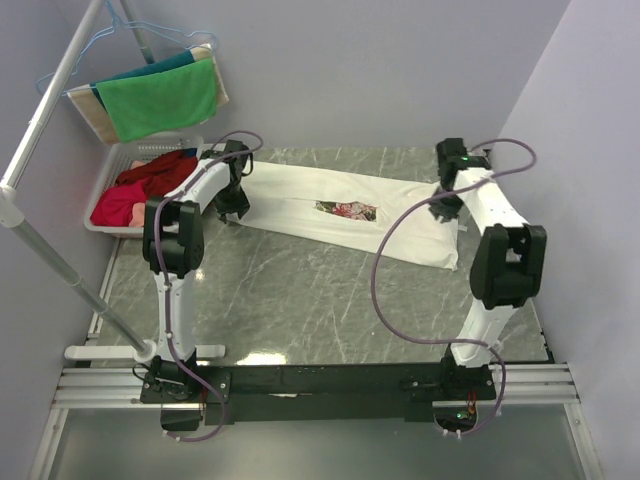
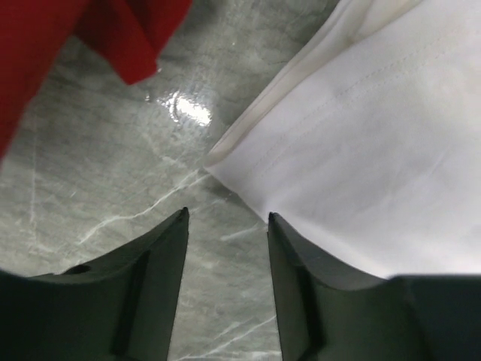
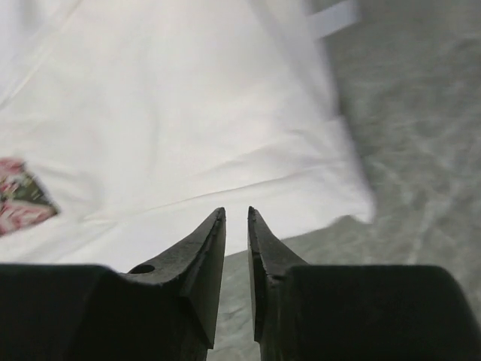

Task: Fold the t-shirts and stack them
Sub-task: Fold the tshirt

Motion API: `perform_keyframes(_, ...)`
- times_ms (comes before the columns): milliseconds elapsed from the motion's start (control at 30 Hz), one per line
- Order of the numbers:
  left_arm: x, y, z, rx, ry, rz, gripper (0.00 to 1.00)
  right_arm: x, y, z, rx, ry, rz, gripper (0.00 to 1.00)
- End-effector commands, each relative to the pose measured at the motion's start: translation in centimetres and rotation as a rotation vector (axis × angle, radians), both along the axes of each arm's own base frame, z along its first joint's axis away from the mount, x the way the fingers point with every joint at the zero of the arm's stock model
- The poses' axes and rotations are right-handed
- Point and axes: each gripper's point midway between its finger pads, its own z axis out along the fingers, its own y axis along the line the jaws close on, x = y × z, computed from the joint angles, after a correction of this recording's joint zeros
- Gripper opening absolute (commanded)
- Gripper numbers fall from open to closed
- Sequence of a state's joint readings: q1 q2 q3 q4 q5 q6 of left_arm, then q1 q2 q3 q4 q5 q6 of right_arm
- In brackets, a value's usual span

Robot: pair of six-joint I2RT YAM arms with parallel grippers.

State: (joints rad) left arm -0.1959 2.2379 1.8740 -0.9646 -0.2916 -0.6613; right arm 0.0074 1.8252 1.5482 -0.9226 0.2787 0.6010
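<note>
One white t-shirt lies as a long folded strip across the back of the marble table, its pink floral print showing through a gap in the middle. My left gripper hovers at the strip's left end. In the left wrist view it is open, with only marble between its fingers and the t-shirt's corner just ahead of the gap. My right gripper is at the strip's right end. Its jaws stand narrowly open and empty over the t-shirt's near edge.
A white basket of red clothes stands at the back left; red cloth hangs into the left wrist view. Green and teal cloths hang from a hanger above it. A metal rail slants along the left side.
</note>
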Motion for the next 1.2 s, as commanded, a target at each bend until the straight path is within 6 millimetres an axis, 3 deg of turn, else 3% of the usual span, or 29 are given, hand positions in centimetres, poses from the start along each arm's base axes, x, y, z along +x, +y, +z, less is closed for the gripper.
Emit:
perform_keyframes(0, 1.3, 0.5, 5.8, 0.011, -0.126, -0.010, 0.57, 3.6, 7.4, -1.0, 0.119, -0.027, 0.159, 0.27)
perform_keyframes(33, 1.4, 0.7, 6.0, 0.017, -0.137, -0.005, 0.58, 3.8, 8.9, -2.3, 0.140, 0.003, 0.189, 0.27)
perform_keyframes(200, 1.4, 1.5, 7.4, 0.054, -0.175, 0.015, 0.63, 5.8, 14.4, -3.9, 0.286, 0.011, 0.298, 0.28)
perform_keyframes(233, 1.4, 1.5, 7.2, 0.058, -0.172, 0.010, 0.63, 6.1, 15.1, -5.1, 0.296, 0.031, 0.312, 0.28)
perform_keyframes(300, 1.4, 1.6, 6.9, 0.060, -0.166, 0.013, 0.63, 7.0, 16.9, -5.0, 0.320, 0.025, 0.347, 0.28)
perform_keyframes(333, 1.5, 1.5, 6.9, 0.056, -0.168, 0.009, 0.63, 7.1, 17.3, -6.5, 0.326, 0.056, 0.353, 0.28)
perform_keyframes(400, 1.6, 1.3, 6.7, 0.041, -0.167, 0.008, 0.63, 7.4, 18.4, -6.4, 0.340, 0.072, 0.376, 0.28)
perform_keyframes(533, 2.4, 0.7, 7.0, 0.019, -0.194, -0.003, 0.63, 6.4, 18.9, -7.7, 0.303, 0.117, 0.389, 0.28)
perform_keyframes(733, 2.9, 0.3, 6.4, 0.001, -0.189, -0.015, 0.63, 5.6, 18.5, -6.8, 0.274, 0.045, 0.410, 0.28)
perform_keyframes(867, 3.2, -0.3, 5.9, -0.025, -0.186, -0.034, 0.63, 7.0, 19.0, -6.0, 0.259, -0.012, 0.454, 0.29)
perform_keyframes(1067, 4.2, -0.9, 6.3, -0.047, -0.221, -0.064, 0.64, 10.8, 20.0, -4.7, 0.184, -0.133, 0.518, 0.31)
perform_keyframes(1167, 4.6, -1.5, 6.4, -0.074, -0.237, -0.078, 0.64, 12.3, 21.5, -3.7, 0.145, -0.195, 0.581, 0.36)
